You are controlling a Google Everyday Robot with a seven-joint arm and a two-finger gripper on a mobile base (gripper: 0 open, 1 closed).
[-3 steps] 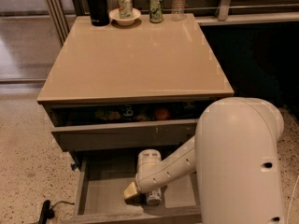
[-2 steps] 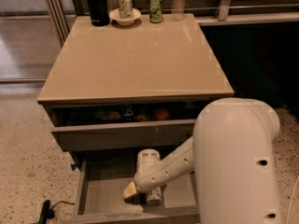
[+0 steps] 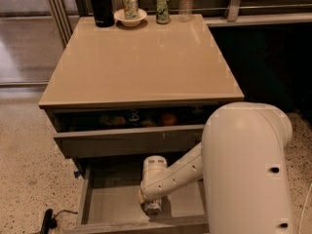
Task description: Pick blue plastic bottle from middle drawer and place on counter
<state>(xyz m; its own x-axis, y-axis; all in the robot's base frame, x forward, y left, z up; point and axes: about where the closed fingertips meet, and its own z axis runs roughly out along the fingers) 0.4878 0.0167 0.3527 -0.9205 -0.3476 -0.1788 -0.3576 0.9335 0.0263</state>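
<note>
We find the pincer [image 3: 152,207] low in the middle drawer [image 3: 112,204], below the worktop [image 3: 141,57]; grip: cannot tell.

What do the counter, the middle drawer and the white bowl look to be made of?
The counter: smooth tan laminate or similar, glossy, with light reflecting off it. The middle drawer: grey-brown wood or board, matte, grain unclear. The white bowl: probably glazed ceramic, possibly plastic. The claw is down inside the middle drawer, near its floor.
</note>
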